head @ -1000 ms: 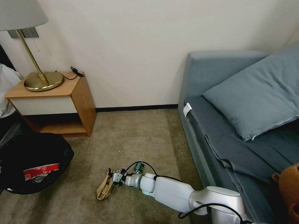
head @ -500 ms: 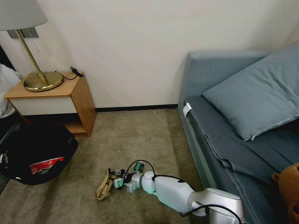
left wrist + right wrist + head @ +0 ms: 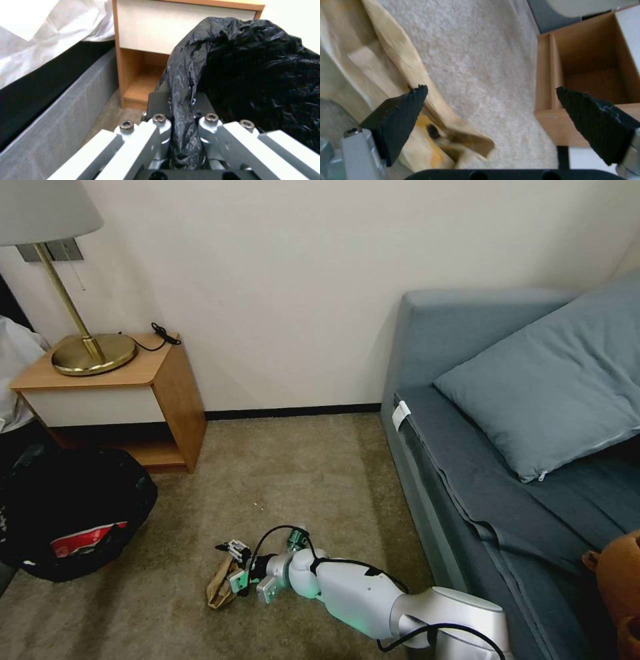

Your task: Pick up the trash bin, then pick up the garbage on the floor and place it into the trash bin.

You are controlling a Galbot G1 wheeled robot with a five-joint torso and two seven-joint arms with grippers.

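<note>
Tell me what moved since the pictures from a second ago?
The right tool rolled at the wrist and opened wide beside the tan paper scrap, one finger rising above the carpet. The trash bin, clamped at its bag rim by the left tool, lifted slightly, then settled. The scrap, green-capped bottle and red-and-white wrapper in the bin stayed put.

Black-bagged round trash bin (image 3: 70, 513) at left w/ red-and-white wrapper (image 3: 85, 538) inside, wooden nightstand (image 3: 113, 400) behind it, crumpled tan paper scrap (image 3: 221, 585) on carpet mid-floor, grey-blue fabric sofa (image 3: 467, 447) at right
</note>
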